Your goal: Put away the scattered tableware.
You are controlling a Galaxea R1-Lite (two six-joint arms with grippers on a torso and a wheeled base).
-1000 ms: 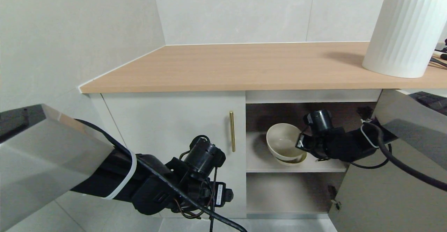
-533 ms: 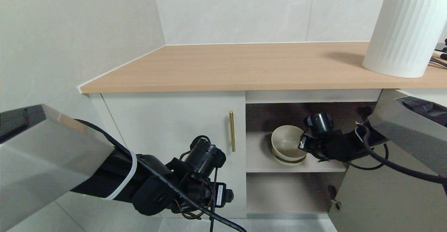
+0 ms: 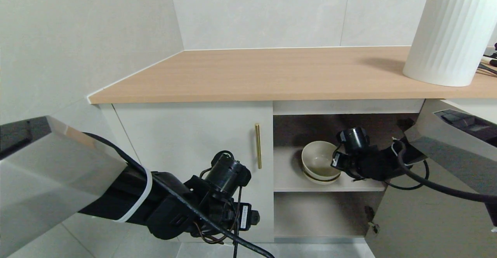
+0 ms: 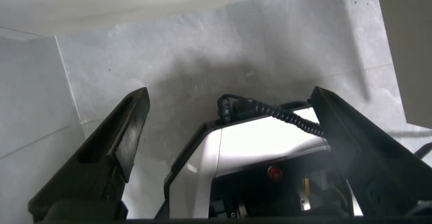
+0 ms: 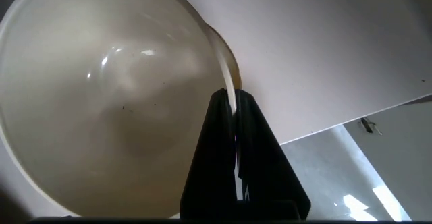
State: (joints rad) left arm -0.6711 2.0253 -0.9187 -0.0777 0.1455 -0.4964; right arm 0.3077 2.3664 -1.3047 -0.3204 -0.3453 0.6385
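A cream bowl point(image 3: 317, 162) sits tilted on the cabinet's middle shelf point(image 3: 289, 178), resting in a second dish with a brown rim point(image 3: 320, 179). My right gripper point(image 3: 335, 162) is inside the open cabinet, shut on the bowl's near rim. In the right wrist view its dark fingers point(image 5: 226, 156) pinch the rim of the bowl point(image 5: 101, 102) above the white shelf point(image 5: 324, 62). My left gripper point(image 3: 248, 216) hangs low in front of the shut left door. In the left wrist view the left gripper point(image 4: 229, 99) is open and holds nothing, with floor tiles behind it.
A white ribbed container point(image 3: 446, 36) stands at the right of the wooden countertop point(image 3: 252, 71). The left door has a gold handle point(image 3: 258, 151). The right door point(image 3: 427, 215) stands open beside my right arm. The lower compartment point(image 3: 322, 211) has room.
The right gripper has carried the bowl down and a little deeper into the cabinet. The left arm has not moved.
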